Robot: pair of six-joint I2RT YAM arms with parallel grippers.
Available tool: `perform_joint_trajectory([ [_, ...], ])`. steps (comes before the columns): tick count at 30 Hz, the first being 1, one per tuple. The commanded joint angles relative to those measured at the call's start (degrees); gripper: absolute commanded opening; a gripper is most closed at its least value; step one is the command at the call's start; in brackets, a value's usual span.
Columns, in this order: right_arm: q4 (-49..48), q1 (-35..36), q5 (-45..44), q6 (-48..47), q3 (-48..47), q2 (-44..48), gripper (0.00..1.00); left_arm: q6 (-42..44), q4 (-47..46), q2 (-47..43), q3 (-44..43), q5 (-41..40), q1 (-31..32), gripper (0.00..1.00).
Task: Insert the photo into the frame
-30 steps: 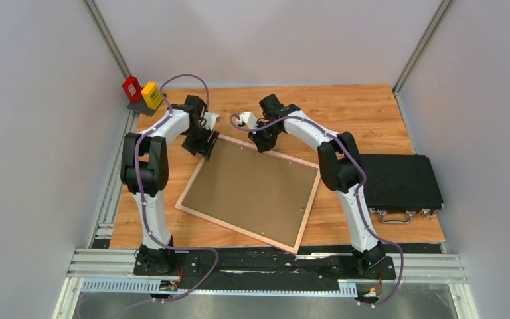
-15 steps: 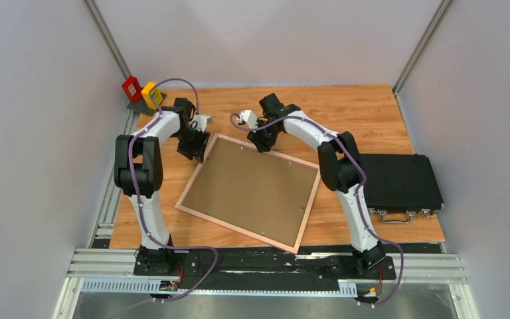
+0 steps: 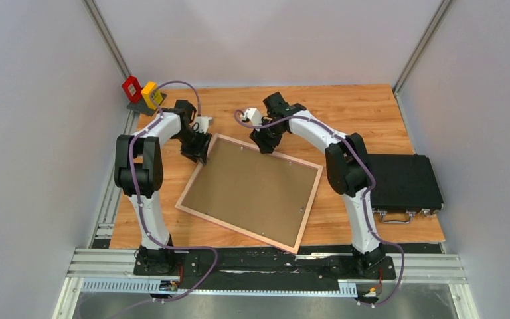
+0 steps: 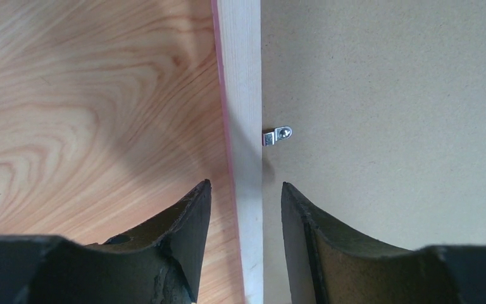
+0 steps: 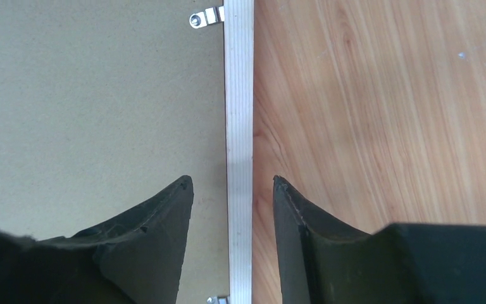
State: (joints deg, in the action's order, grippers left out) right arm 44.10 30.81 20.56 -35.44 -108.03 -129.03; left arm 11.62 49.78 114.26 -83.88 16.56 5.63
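Observation:
The frame (image 3: 309, 209) lies face down and askew on the table, its light wood back up with a pink edge showing. A brown backing board (image 3: 252, 189) fills it, and the photo is hidden. My left gripper (image 3: 198, 153) is open at the frame's far-left corner. In the left wrist view, the left gripper (image 4: 245, 185) straddles the wood border (image 4: 240, 76) with gaps on both sides, near a metal clip (image 4: 277, 135). My right gripper (image 3: 266, 147) is open over the far edge. In the right wrist view, it (image 5: 231, 179) straddles the border (image 5: 239, 95) without touching it.
A black case (image 3: 402, 183) lies at the table's right edge beside the right arm. A red block (image 3: 131, 88) and a yellow block (image 3: 151, 94) stand at the far-left corner. Grey walls close in both sides and the back.
My left arm shifted slightly to the left, and its gripper now sits over the frame's left border near the far-left corner. My right gripper opened and rose slightly over the far edge.

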Motion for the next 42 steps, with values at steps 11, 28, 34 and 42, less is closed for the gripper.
perform_joint_trajectory([
  [11,-3.98,-2.71,-3.58,14.00,11.32,15.74,0.51,-3.38,-6.18,-0.88,3.15,3.69,0.08,0.37],
  [28,-9.12,-13.53,-5.75,29.10,43.29,41.37,0.55,-7.68,-10.90,-2.06,7.01,1.87,0.10,0.00],
  [34,-8.86,-15.92,-7.39,29.87,49.08,42.76,0.54,-8.89,-11.44,-1.32,7.67,2.54,-0.06,0.00],
  [42,-8.42,-19.75,-6.34,31.49,51.13,39.79,0.51,-9.65,-11.91,-0.62,8.58,4.28,-1.00,0.00],
])
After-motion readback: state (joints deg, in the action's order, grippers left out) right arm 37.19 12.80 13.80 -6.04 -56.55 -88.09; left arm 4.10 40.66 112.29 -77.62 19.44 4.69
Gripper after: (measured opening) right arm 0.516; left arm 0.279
